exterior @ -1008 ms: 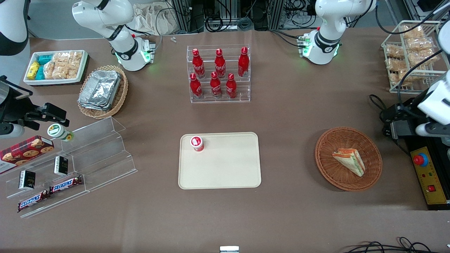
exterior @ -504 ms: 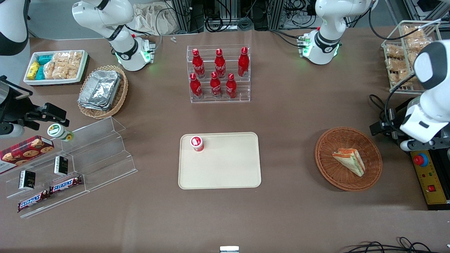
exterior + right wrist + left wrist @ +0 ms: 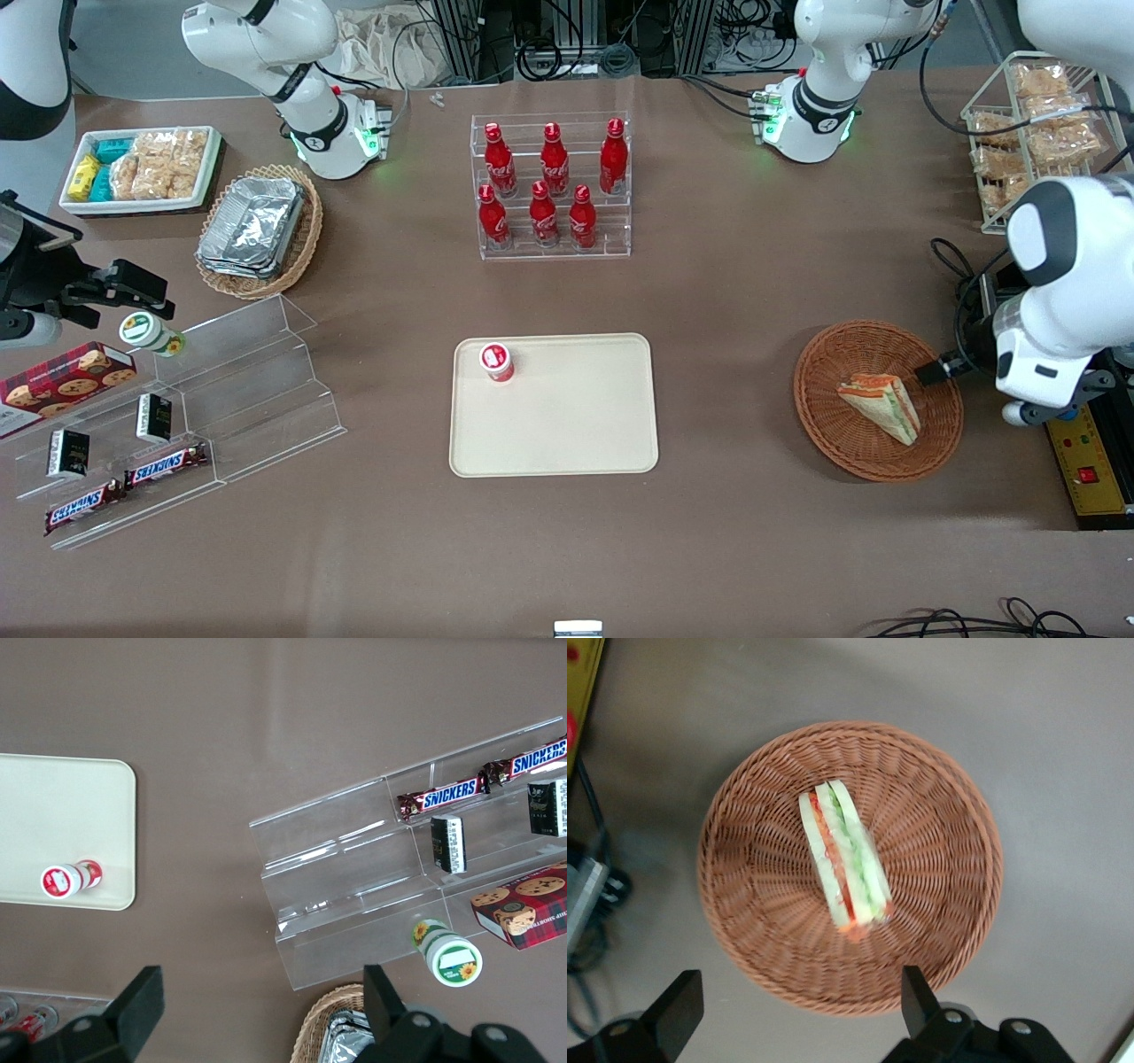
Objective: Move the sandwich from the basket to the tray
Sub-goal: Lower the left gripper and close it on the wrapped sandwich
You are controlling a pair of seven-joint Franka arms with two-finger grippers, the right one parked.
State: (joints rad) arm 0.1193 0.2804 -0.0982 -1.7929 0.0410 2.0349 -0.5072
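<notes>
The sandwich (image 3: 881, 406) (image 3: 843, 859), a wrapped wedge with orange and green layers, lies in the round reddish-brown wicker basket (image 3: 819, 421) (image 3: 749, 868) toward the working arm's end of the table. My left gripper (image 3: 941, 369) (image 3: 797, 1003) hangs above the basket's rim on the working arm's side, clear of the sandwich. It is open, with nothing between its fingers. The cream tray (image 3: 576, 434) (image 3: 53, 806) lies in the middle of the table, with a small red-and-white bottle (image 3: 497, 361) (image 3: 69, 878) standing at one corner.
A clear rack of red soda bottles (image 3: 551, 186) stands farther from the camera than the tray. A wire rack of snack packets (image 3: 1032, 133) and a yellow control box (image 3: 1085, 452) flank the basket. Clear stepped shelves with candy (image 3: 177, 416) lie toward the parked arm's end.
The left arm has swung in from the table's edge toward the basket and come down; its gripper now hangs over the basket's rim. Sandwich and tray have not moved.
</notes>
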